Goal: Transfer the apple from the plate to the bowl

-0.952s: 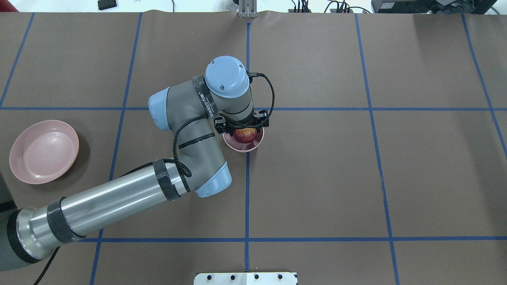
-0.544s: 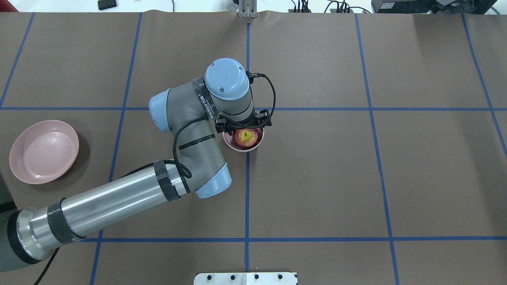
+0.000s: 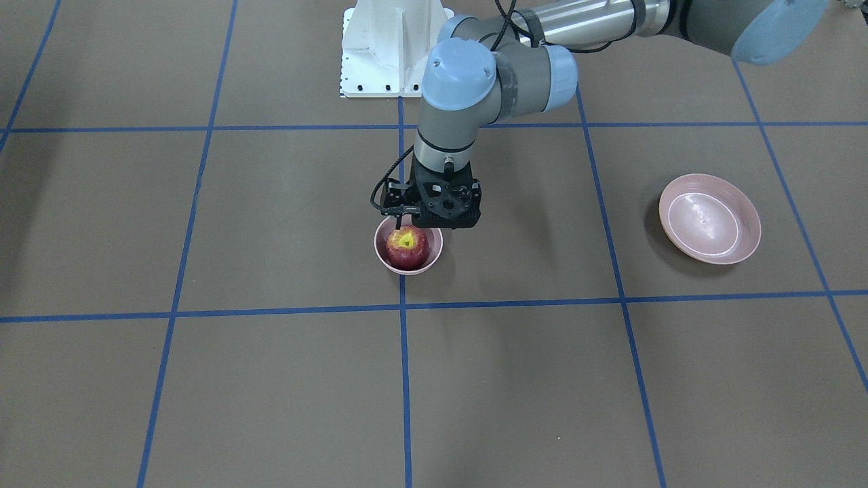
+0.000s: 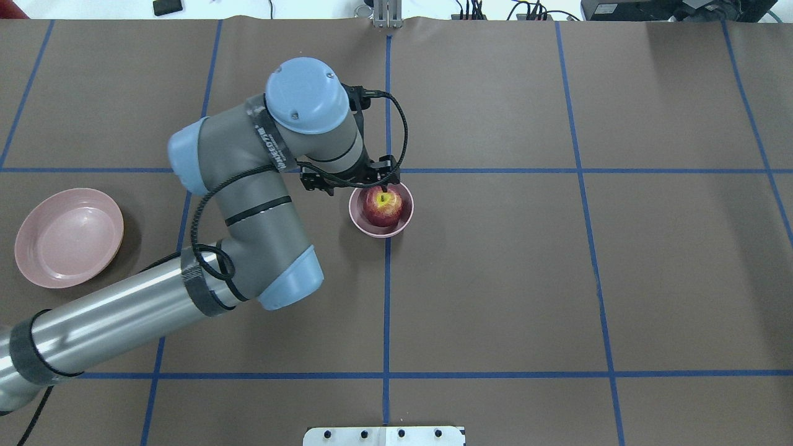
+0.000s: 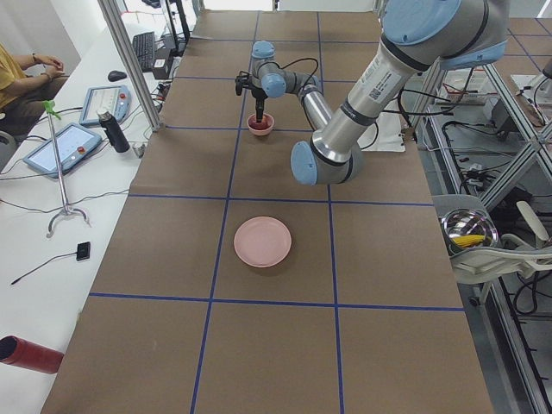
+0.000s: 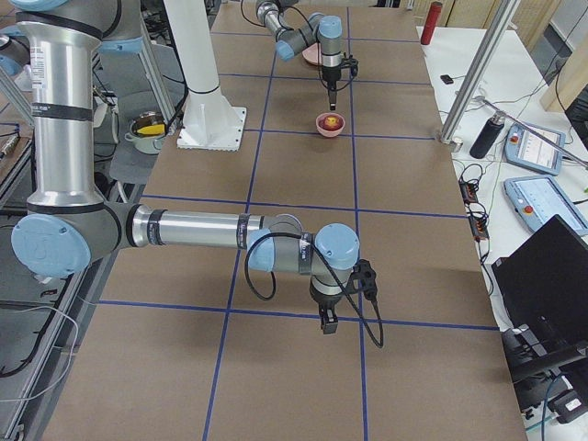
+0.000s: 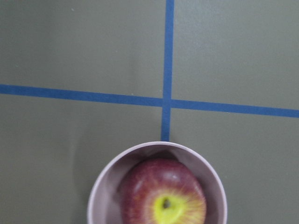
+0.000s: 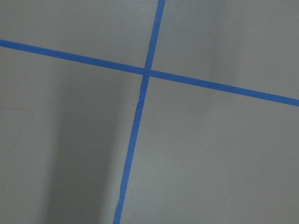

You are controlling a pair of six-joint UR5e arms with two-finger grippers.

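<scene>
The dark red apple (image 4: 383, 207) sits in the small pink bowl (image 4: 356, 218) at the table's middle, its yellow-green patch up. It also shows in the front view (image 3: 407, 248) and the left wrist view (image 7: 163, 193), inside the bowl's rim (image 7: 100, 196). My left gripper (image 4: 352, 181) is open and empty, lifted above the bowl's far left edge; one fingertip (image 3: 398, 221) hangs over the rim. The wide pink plate (image 4: 69, 238) lies empty at the table's left. My right gripper (image 6: 328, 317) shows only in the right side view; it is empty, but I cannot tell whether it is open or closed.
Blue tape lines cross the brown table (image 4: 557, 279). A white mount plate (image 3: 397, 47) stands at the robot's base. My left arm's wrist (image 4: 288, 279) hangs between plate and bowl.
My left gripper has lifted off the apple and drawn back to the left and far side. The apple stays in the bowl, now uncovered.
</scene>
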